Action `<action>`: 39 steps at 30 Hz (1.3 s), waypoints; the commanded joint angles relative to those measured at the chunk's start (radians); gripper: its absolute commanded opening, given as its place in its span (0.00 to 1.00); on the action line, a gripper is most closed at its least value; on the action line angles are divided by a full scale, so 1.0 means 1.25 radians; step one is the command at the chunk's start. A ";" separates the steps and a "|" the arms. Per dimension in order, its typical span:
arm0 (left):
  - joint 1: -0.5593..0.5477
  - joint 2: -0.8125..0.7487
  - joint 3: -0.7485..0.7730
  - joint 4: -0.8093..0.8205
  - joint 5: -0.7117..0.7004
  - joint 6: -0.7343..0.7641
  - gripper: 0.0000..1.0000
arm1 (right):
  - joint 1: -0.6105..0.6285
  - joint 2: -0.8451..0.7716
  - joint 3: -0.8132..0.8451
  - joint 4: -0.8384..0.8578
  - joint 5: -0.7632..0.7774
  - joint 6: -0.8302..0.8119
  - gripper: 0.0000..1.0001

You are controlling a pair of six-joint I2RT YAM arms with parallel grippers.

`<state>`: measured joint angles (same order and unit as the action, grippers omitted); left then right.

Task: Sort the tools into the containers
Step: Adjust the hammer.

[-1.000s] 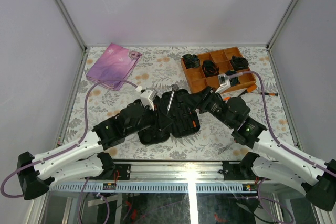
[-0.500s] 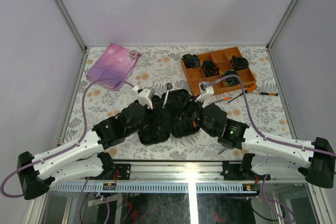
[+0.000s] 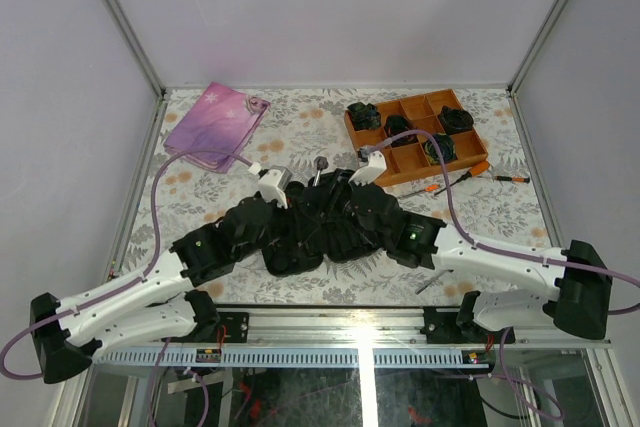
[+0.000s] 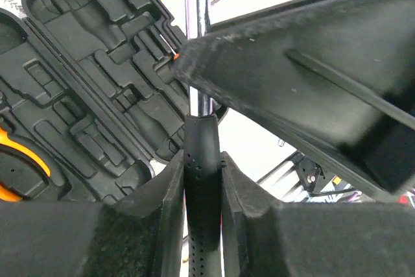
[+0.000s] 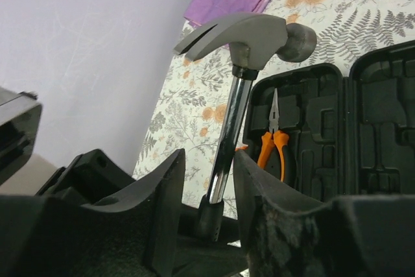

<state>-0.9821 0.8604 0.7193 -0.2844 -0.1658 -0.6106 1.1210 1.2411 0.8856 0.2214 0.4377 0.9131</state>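
**Hammer held upright over the open case, both wrists crowding it**

The hammer [image 5: 245, 36] stands nearly upright above the open tool case [image 4: 84, 95], steel head up. The left gripper [image 4: 201, 163] is clamped on its black grip, one finger pressed to each side. The right gripper [image 5: 211, 160] straddles the chrome shaft just above that. Its jaws are apart, with a gap showing on both sides of the shaft.

The case lies opened flat at the middle of the table [image 3: 300, 127], its black moulded slots facing up. Orange-handled pliers [image 5: 272, 144] lie in one half, nose pointing toward 12 o'clock. The other slots in view are bare, save for one in the other half that holds a small orange-tipped tool.

From above, the two wrists meet over the case and hide most of it; only the hammer head and part of the case's edge show past them. In the left wrist view, the right arm [image 4: 311, 82] cuts across the upper right and covers a middle stretch of the shaft.

A pink-purple pouch [image 3: 215, 119] lies flat at 10 o'clock from the case, well apart. At 1 o'clock sits an orange divided tray [image 3: 392, 159] with black rolled bundles [image 3: 400, 130] in several compartments. Loose orange-handled drivers [image 3: 470, 171] lie on the table at 2 o'clock, just beside the tray's near edge. A thin metal piece [image 3: 430, 282] lies at 4 o'clock, too small to name.
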 commanded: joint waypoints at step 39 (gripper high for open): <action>-0.005 -0.217 -0.059 0.203 0.236 0.021 0.73 | -0.077 -0.124 -0.032 0.222 -0.400 -0.098 0.00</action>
<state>-0.9825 0.6151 0.6586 -0.1558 0.0151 -0.5938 1.0275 1.1198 0.8482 0.2928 0.0818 0.8181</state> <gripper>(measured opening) 0.733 0.190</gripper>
